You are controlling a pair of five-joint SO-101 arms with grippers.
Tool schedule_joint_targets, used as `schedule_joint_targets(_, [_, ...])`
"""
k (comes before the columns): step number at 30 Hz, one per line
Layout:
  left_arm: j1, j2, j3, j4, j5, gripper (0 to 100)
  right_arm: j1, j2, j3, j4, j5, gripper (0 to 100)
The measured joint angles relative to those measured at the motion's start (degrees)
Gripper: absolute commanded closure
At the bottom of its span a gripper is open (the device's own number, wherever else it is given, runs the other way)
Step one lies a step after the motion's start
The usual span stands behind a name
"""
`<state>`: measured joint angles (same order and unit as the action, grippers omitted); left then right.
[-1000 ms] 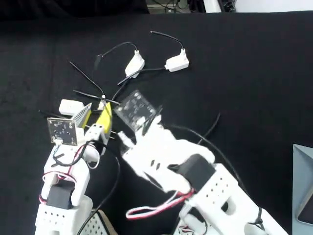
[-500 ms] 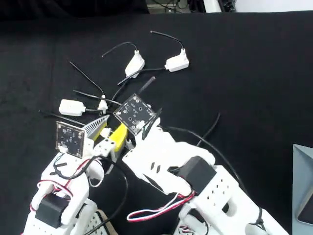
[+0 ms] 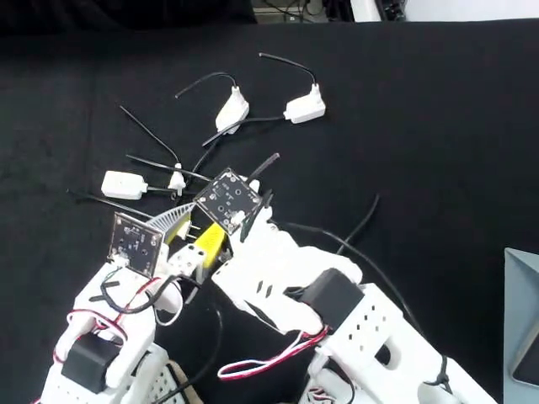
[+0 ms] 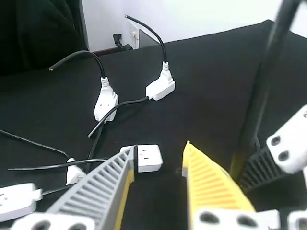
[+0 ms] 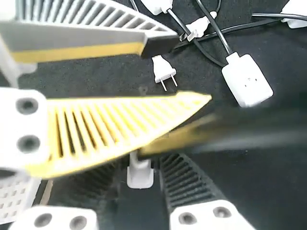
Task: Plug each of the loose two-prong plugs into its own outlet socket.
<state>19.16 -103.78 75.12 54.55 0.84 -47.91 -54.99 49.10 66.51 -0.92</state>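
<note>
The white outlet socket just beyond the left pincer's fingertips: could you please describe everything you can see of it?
The outlet socket is a small white block, plastic by its look, with rounded corners and two short dark slots in its upper face; nothing is plugged in. It lies flat on the black cloth just beyond the open left pincer, in line with its gap. The grey finger overlaps one end, where a dark piece shows; whether they touch I cannot tell.
</note>
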Motion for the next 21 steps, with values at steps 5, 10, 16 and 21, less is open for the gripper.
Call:
schedule_joint_targets(5, [-9.05,0.0,0.0,0.0,0.0,83,3.52,0.0,0.0,0.0,0.0,98.7])
schedule_joint_targets(10, [-18.81,0.35,0.0,0.0,0.0,83,9.41,0.0,0.26,-0.88,0.0,98.7])
schedule_joint_targets(16, [-21.01,9.41,-0.09,-0.26,-0.53,83,19.52,0.0,5.1,-7.12,0.0,98.7])
schedule_joint_targets(21, [-21.01,24.26,-8.7,-0.26,-4.4,83,25.85,0.0,8.0,-12.13,0.18,98.7])
